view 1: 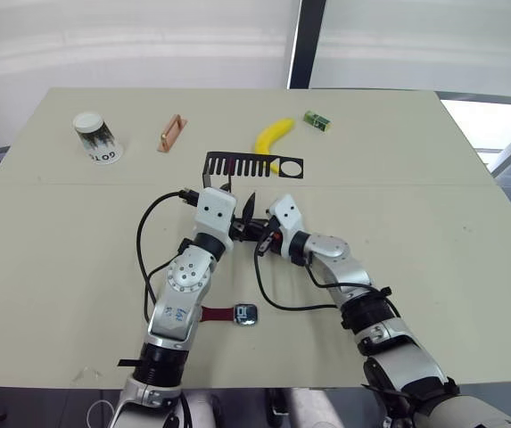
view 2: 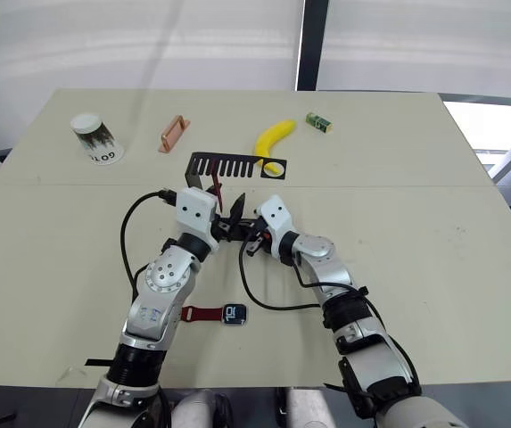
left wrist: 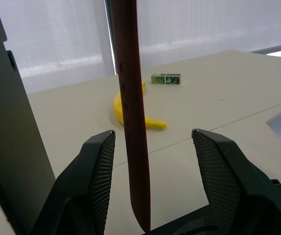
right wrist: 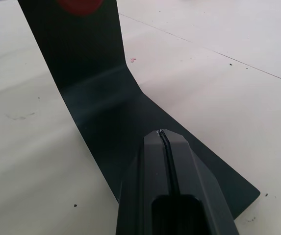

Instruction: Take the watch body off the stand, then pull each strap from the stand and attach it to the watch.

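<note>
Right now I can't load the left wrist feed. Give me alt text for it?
A dark red strap hangs vertically between the open left gripper fingers, touching neither pad. The stand is a dark upright beside it. Beyond, on the table, lie a banana and a small green box.

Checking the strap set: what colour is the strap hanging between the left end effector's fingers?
Dark red strap, clearest in the left wrist view.

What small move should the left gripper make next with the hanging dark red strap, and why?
Probably it should close its fingers. In the left wrist view, the thin dark red strap hangs from the black sheet-metal stand between the open left gripper fingers, not yet touched. The right gripper, shut, rests on the stand's flat base, seemingly steadying it. The first strap is already on the watch body.
</note>
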